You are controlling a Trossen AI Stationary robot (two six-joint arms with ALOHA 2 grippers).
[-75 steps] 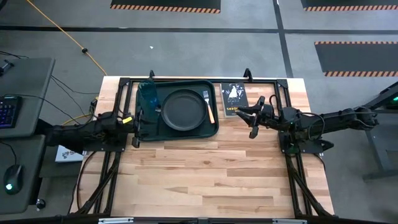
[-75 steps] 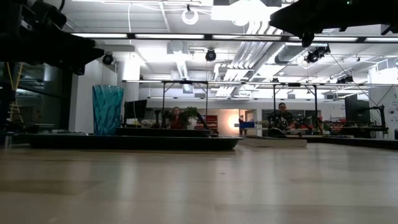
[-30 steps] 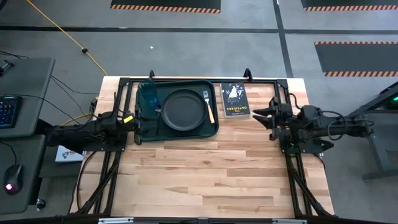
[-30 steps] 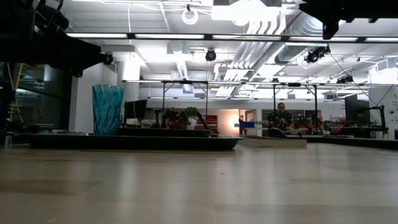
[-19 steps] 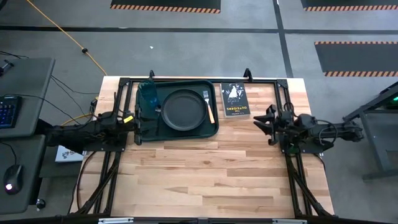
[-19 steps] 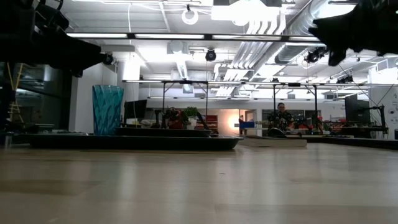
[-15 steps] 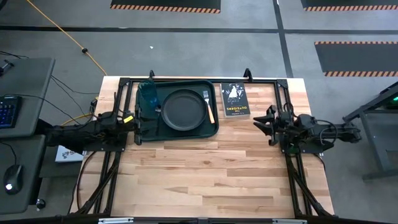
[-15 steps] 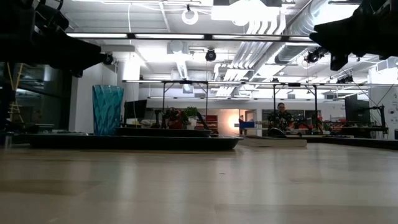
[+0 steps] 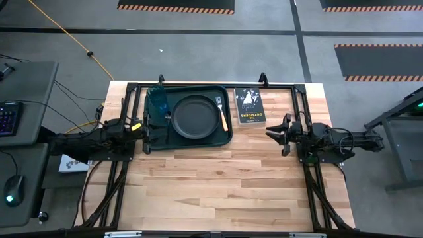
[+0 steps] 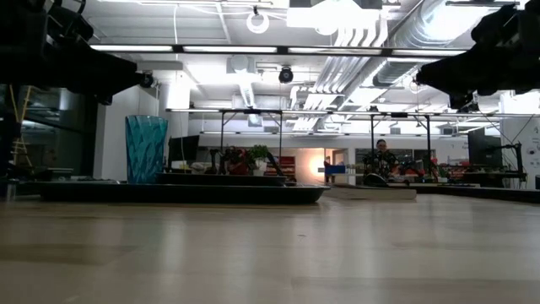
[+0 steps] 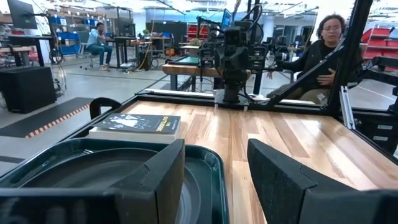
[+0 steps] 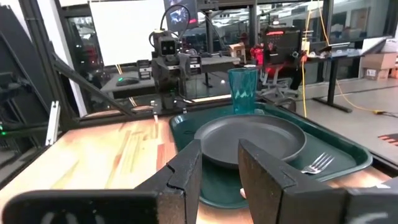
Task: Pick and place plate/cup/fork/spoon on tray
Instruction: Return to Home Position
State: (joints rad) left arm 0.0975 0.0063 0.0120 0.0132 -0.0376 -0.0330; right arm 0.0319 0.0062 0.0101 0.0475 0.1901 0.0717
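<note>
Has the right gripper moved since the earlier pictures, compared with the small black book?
Yes. The right gripper has drawn back toward the table's right edge; it was beside the small black book and now sits farther from it, empty.

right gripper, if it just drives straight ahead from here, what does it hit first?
Probably the tray: the right gripper points left across the table, and its wrist view looks between its open fingers at the tray's near rim, with the plate just beyond. Bare wood lies between; height is unclear.

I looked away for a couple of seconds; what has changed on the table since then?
The right gripper, open and empty, drew back from beside the book toward the table's right edge. The left gripper, tray, plate, cup and fork stayed put.
</note>
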